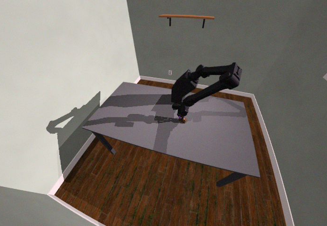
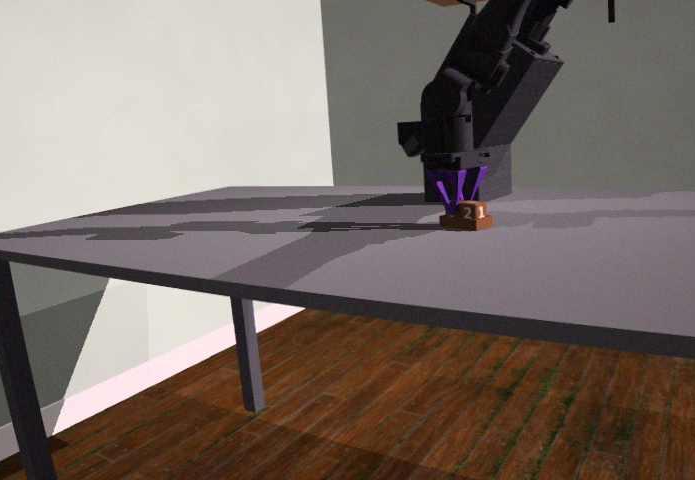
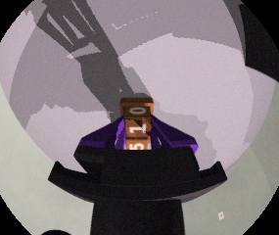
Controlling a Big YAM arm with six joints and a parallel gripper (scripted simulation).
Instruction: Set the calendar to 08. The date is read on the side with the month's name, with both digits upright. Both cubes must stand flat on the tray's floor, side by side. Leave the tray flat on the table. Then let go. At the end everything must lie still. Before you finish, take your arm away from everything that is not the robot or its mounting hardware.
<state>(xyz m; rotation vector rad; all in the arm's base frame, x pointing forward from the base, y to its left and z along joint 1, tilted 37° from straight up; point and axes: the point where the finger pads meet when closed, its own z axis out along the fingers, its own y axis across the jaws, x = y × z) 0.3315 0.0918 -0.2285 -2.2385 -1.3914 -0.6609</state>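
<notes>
A small brown wooden tray [image 2: 465,222] lies flat on the grey table, with two cubes side by side in it. In the exterior view the right cube shows a 2 and a 1 on two of its sides. My gripper [image 2: 454,199] with purple fingers comes straight down onto the left cube and is shut on it. The cube still sits low in the tray. In the wrist view the cubes [image 3: 138,127] line up away from me between the fingers, and a 0 and a 1 face up. From the top view the tray [image 1: 182,121] is a small spot under the gripper.
The table is large and the tray stands near its middle. The arm's base stands on the table just behind the tray [image 2: 489,169]. A wooden shelf [image 1: 186,17] hangs on the far wall.
</notes>
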